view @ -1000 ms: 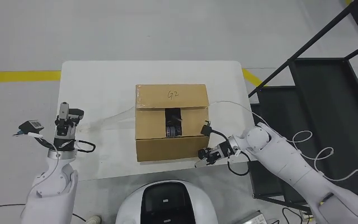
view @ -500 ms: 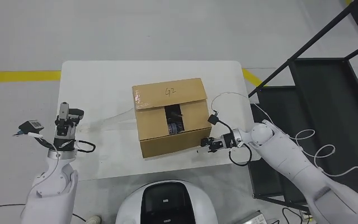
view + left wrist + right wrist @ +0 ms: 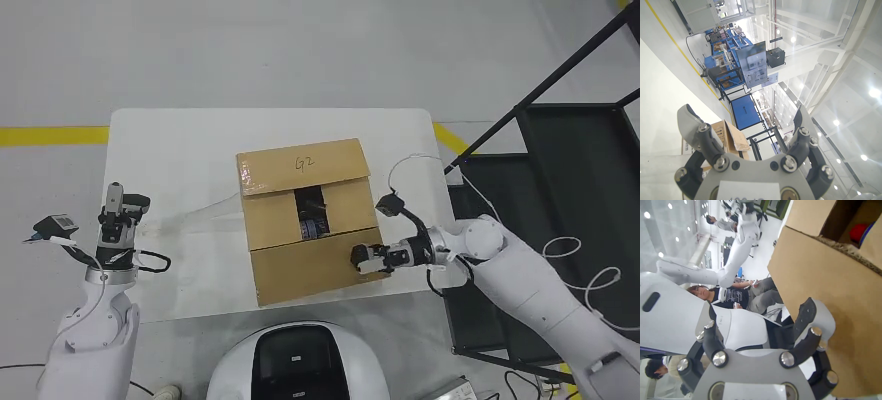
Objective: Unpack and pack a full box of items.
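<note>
A brown cardboard box [image 3: 305,270] stands in the middle of the white table [image 3: 180,160], slightly turned. Its top flaps leave a gap where dark items [image 3: 312,222] show. My right gripper [image 3: 364,258] is open at the box's near right corner. In the right wrist view that gripper [image 3: 755,313] has one finger pad [image 3: 804,315] against the box wall [image 3: 829,275], and a red item [image 3: 857,230] shows through the gap. My left gripper [image 3: 118,200] is held up just inside the table's left edge, far from the box. It [image 3: 744,111] is open and holds nothing.
A black metal stair frame [image 3: 560,150] stands close to the table's right side. A clear strip [image 3: 200,215] lies on the table left of the box. White cables [image 3: 420,165] loop near the right arm. Bare table lies behind and left of the box.
The right gripper has moved from below the box's near edge up to its near right corner. The box has turned slightly and shifted. The left arm has stayed still.
</note>
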